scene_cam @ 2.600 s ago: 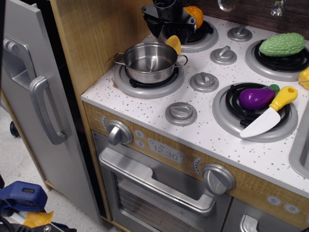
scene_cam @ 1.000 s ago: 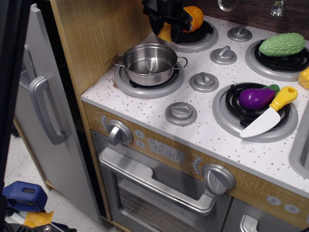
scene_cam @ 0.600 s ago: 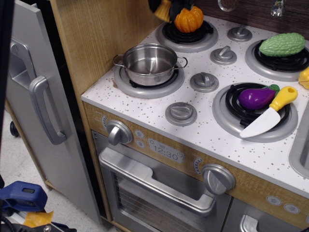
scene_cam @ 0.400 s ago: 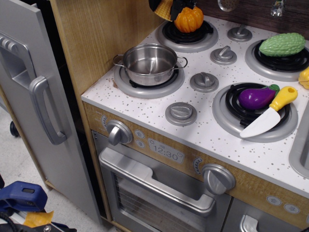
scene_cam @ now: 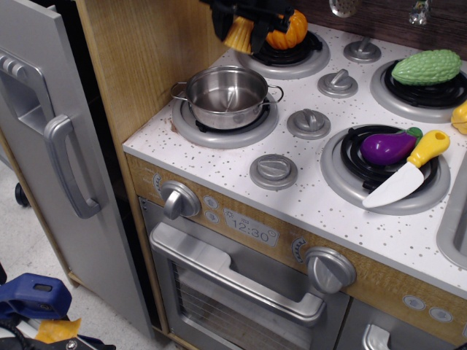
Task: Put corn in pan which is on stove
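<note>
The steel pan stands empty on the front left burner of the toy stove. My black gripper is at the top of the view, above and behind the pan, shut on the yellow ribbed corn. The corn hangs in the air, over the stove top between the pan and the back left burner. Most of the arm is cut off by the top edge.
An orange pumpkin toy sits on the back left burner right behind the gripper. A green vegetable, a purple eggplant and a yellow-handled knife lie on the right burners. A wooden wall rises left of the pan.
The gripper took the corn from beside the pan, lifted it up toward the top edge, and has now come down and forward toward the pan with it.
</note>
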